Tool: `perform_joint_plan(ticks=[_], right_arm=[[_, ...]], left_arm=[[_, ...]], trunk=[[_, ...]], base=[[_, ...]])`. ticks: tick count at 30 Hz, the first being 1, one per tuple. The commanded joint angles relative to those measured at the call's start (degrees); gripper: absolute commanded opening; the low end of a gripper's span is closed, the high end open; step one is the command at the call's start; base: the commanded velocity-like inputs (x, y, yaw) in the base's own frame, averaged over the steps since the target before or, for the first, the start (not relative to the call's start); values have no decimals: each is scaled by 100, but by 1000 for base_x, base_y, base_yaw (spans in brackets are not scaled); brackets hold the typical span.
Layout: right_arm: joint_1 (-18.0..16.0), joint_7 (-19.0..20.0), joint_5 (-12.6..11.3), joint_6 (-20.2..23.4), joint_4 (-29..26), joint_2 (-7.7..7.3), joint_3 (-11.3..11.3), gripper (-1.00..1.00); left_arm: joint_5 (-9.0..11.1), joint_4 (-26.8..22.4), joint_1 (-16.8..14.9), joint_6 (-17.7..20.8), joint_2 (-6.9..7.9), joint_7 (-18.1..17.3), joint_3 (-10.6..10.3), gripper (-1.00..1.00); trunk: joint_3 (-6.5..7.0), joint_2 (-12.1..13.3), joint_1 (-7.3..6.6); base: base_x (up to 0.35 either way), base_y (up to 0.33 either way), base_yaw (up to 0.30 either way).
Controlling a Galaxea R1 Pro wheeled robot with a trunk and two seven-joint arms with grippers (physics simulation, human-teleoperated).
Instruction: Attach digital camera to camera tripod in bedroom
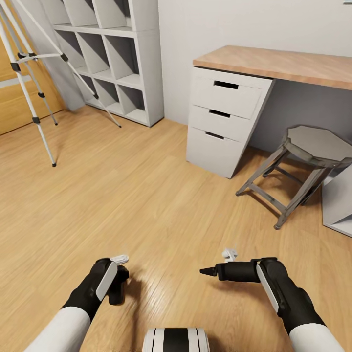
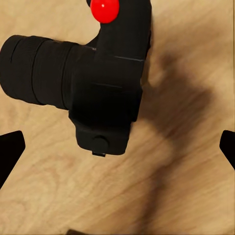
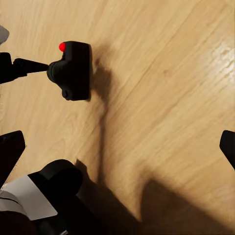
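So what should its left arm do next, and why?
Probably carry the digital camera to the camera tripod. The camera seems to hang above the wood floor, already held by the left tool, and the camera tripod stands across the room.

Desk (image 1: 283, 63) with wood top is set against the grey wall (image 1: 244, 19). Drawer unit (image 1: 222, 120), white, three drawers, is fitted under the desk's left end. Grey stool (image 1: 303, 166) is placed on the plank floor (image 1: 146, 205) right of the drawer unit, partly under the desk. White cube shelf (image 1: 115, 54) is stood left of the desk.
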Motion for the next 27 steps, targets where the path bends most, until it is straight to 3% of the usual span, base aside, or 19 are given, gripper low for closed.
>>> perform_joint_plan(ticks=[1,6,15,21,27], right_arm=[[-2,50,-4,72,-4,16,-6,100],[-2,211,-6,67,-6,41,-6,100],[-2,-30,-17,72,-33,7,-6,100],[-2,-42,-18,73,-35,3,-6,100],[-2,-44,-18,73,-35,2,-6,100]], left_arm=[[27,25,-3,-21,-10,55,20,100],[-131,55,-4,-180,-15,72,35,100],[165,-234,-7,109,-52,112,61,100],[180,-266,-7,213,-51,122,57,100],[182,-270,-7,213,-51,116,57,100]], trunk=[[-4,-2,-1],[-4,-2,-1],[-4,-2,-1],[-4,-2,-1],[-137,-10,14]], base=[[0,0,0],[0,0,0],[0,0,0],[0,0,0],[0,0,0]])
